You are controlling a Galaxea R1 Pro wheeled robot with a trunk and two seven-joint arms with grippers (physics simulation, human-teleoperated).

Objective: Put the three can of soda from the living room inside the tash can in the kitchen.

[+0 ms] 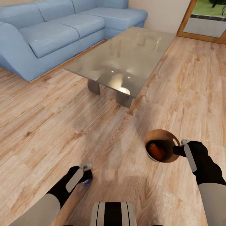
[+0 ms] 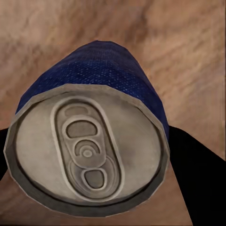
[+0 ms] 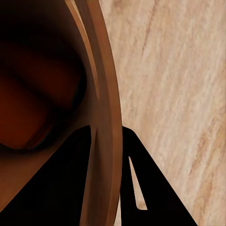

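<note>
**Blue can in hand, bin carried alongside**

The left gripper (image 1: 84, 175), at lower left, is clamping its jaws on a blue silver-topped soda can (image 2: 89, 141). The right gripper (image 1: 179, 150) is pinching the rim of the round brown trash bin (image 1: 169, 157), two orange cans (image 1: 156, 150) lying inside. Tilting the bin risks spilling them.

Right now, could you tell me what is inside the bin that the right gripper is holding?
Two orange cans of soda lie inside the trash can, which the right gripper holds by its rim. The bin's wall and dark interior hide the rest, so I cannot tell whether another can lies there.
</note>
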